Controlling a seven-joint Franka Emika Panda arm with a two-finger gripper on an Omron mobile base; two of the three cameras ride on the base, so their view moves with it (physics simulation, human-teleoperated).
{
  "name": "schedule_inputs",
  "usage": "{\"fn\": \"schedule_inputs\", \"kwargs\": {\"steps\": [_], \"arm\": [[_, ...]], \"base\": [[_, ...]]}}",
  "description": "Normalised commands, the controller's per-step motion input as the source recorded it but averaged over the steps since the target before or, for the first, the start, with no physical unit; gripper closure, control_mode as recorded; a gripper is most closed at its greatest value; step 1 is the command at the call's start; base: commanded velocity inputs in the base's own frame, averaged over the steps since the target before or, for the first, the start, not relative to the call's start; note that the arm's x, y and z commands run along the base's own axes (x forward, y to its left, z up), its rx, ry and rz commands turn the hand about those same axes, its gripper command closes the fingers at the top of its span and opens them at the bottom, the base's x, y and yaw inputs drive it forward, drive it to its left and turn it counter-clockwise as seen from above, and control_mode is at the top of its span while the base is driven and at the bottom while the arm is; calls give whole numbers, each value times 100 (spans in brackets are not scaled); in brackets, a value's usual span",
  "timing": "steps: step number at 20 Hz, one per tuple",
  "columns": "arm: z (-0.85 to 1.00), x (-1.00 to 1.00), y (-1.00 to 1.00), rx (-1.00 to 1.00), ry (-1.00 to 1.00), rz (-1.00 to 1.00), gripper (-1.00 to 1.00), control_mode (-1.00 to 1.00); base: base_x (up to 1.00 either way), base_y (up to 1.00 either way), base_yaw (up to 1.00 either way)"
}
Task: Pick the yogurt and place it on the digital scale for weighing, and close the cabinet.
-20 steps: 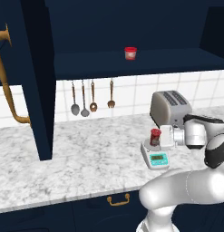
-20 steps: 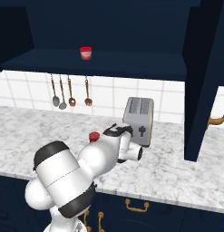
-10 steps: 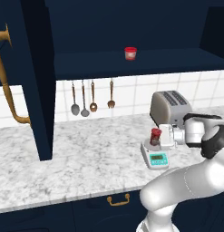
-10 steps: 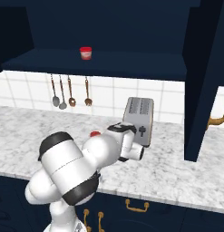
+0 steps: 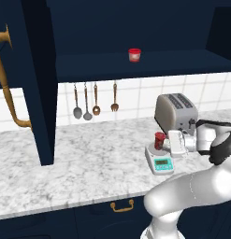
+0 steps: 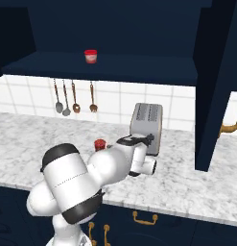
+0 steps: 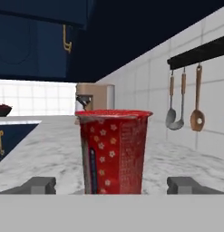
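Note:
The yogurt [image 5: 160, 140], a dark-red tapered cup, stands upright on the platter of the white digital scale [image 5: 163, 163] in front of the toaster. My gripper [image 5: 168, 142] is level with it from the right, open. In the hand view the yogurt [image 7: 113, 152] stands between the two fingertips [image 7: 41, 185], with a gap on each side. From the right base view the yogurt [image 6: 100, 144] shows just beyond my arm. The navy cabinet door [image 5: 37, 84] stands open at the left, and the other cabinet door [image 6: 216, 81] is open at the right.
A silver toaster [image 5: 175, 112] stands right behind the scale. A red-lidded white cup [image 5: 134, 54] sits on the open cabinet shelf. Utensils [image 5: 93, 102] hang on the tiled wall. Marble counter [image 5: 89, 154] stretches to the left; navy drawers [image 5: 119, 207] lie below.
The arm's elbow has risen and swung while the hand stays by the scale. The yogurt has settled upright on the platter.

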Motion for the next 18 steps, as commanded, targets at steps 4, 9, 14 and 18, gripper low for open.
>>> {"fn": "schedule_inputs", "kwargs": {"steps": [4, 9, 14, 18], "arm": [[12, -54, -48, 3, -26, 0, -100, -100], [64, -88, -59, 2, -49, 0, -100, -100], [99, -69, -63, 4, -37, 0, -100, -100], [75, -57, -52, 1, -34, 0, -100, -100]], "base": [[0, 0, 0], [0, 0, 0], [0, 0, 0], [0, 0, 0]]}}
